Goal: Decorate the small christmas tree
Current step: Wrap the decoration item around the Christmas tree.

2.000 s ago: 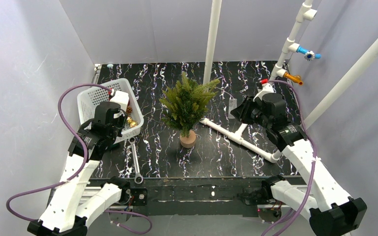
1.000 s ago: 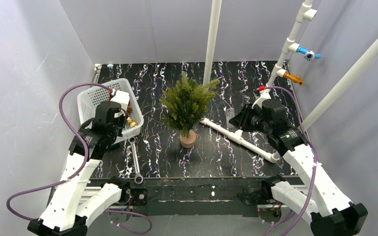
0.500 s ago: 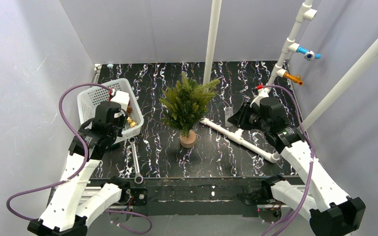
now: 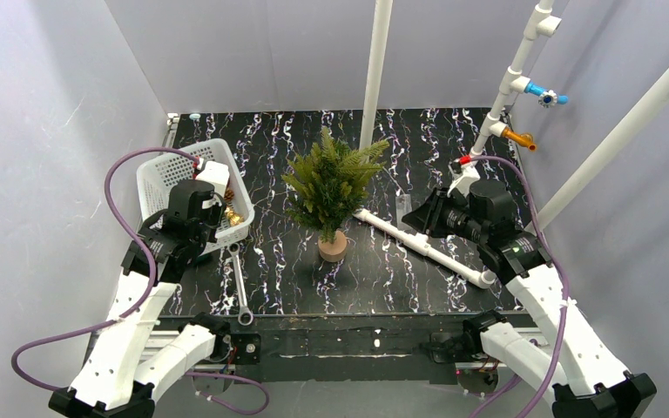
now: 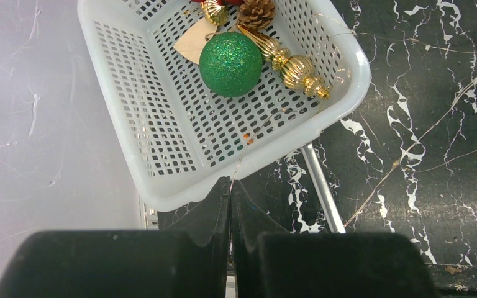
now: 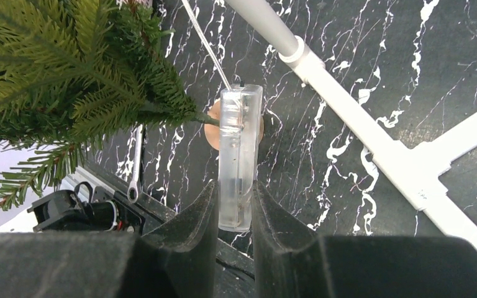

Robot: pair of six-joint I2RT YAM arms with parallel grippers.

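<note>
The small christmas tree (image 4: 331,187) stands upright at the middle of the counter (image 4: 375,270), between the white basket (image 4: 161,178) and the white pipe frame (image 4: 427,248). Right pincer (image 6: 235,186) clamps a clear plastic case (image 6: 239,149) just beside the tree's lower branches. Left pincer (image 5: 230,189) is closed on a fine wire (image 5: 241,162) at the basket's near rim

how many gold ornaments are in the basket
2 in the white basket: a long gold spindle beside the green ball, and a smaller gold piece cut off at the top edge beside the pine cone. More may be hidden.
</note>
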